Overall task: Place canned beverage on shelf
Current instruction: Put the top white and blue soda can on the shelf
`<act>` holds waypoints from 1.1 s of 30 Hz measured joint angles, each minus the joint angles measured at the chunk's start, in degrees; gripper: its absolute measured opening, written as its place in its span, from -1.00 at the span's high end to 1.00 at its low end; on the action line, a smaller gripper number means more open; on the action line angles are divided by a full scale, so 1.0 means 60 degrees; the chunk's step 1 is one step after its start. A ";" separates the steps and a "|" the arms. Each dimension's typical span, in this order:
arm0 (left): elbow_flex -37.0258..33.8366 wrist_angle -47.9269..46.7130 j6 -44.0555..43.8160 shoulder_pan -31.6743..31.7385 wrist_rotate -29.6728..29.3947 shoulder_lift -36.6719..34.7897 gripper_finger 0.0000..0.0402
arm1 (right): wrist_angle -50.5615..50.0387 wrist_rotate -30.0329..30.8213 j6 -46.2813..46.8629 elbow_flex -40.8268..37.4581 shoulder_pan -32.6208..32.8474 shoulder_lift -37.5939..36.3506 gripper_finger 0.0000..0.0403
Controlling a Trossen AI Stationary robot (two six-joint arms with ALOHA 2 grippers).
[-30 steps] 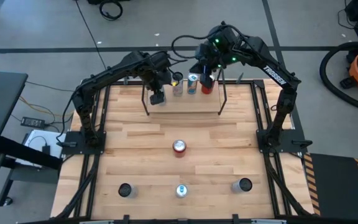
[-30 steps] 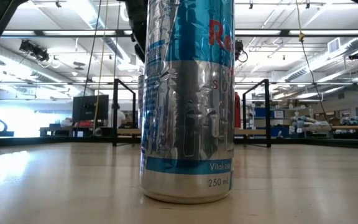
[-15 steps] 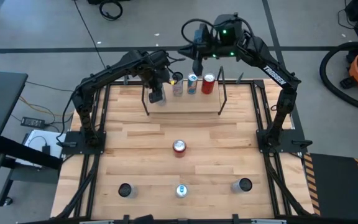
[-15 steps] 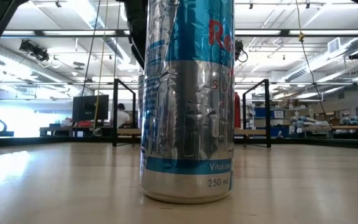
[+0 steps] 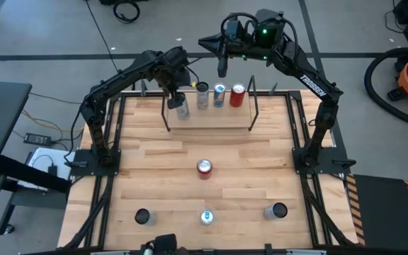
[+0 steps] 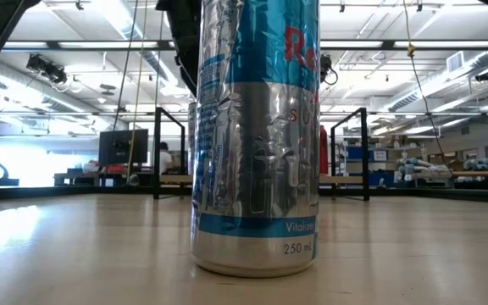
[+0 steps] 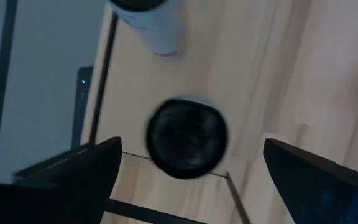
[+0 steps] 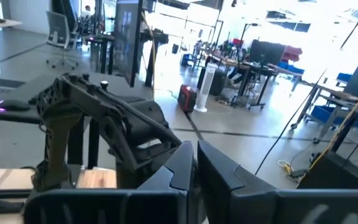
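The shelf (image 5: 210,113) is a pale board between two black wire frames at the table's far edge. Several cans stand on it: a silver, dark-topped one (image 5: 183,107) at the left, two silver ones (image 5: 202,95) (image 5: 219,94) and a red one (image 5: 238,94). My left gripper (image 5: 176,83) hangs open above the dark-topped can (image 7: 187,137), one finger on each side and clear of it. My right gripper (image 5: 222,62) is shut and empty, raised beyond the shelf's far side; its shut fingers show in the right wrist view (image 8: 194,163).
On the table stand a red-topped can (image 5: 204,167) at mid-table and three cans near the front edge: a dark one (image 5: 142,216), a blue-silver one (image 5: 206,217) and another dark one (image 5: 278,210). The blue-silver can (image 6: 257,135) fills the low view.
My left gripper has drawn toward the far edge, leaving the dark-topped can standing on the shelf's left part. My right gripper has lifted away from the red can, going up and toward the far edge; the red can stays on the shelf.
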 joint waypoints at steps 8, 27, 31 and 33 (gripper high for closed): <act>-0.0010 0.0179 0.0297 0.0269 0.0354 0.0185 -0.96 | 0.0091 0.0000 0.0000 0.0000 0.0001 0.0000 0.85; 0.0000 0.0161 0.0268 0.0501 0.0488 0.0923 -0.96 | 0.0244 0.0000 0.0000 0.0000 0.0002 0.0000 0.85; -0.0001 0.0070 0.0268 0.0512 0.0502 0.1093 -0.96 | 0.0316 0.0000 0.0000 0.0000 0.0003 0.0000 0.85; -0.0007 0.0146 0.0280 0.0511 0.0500 0.1126 -0.96 | 0.0341 0.0000 0.0000 0.0000 0.0000 0.0000 0.85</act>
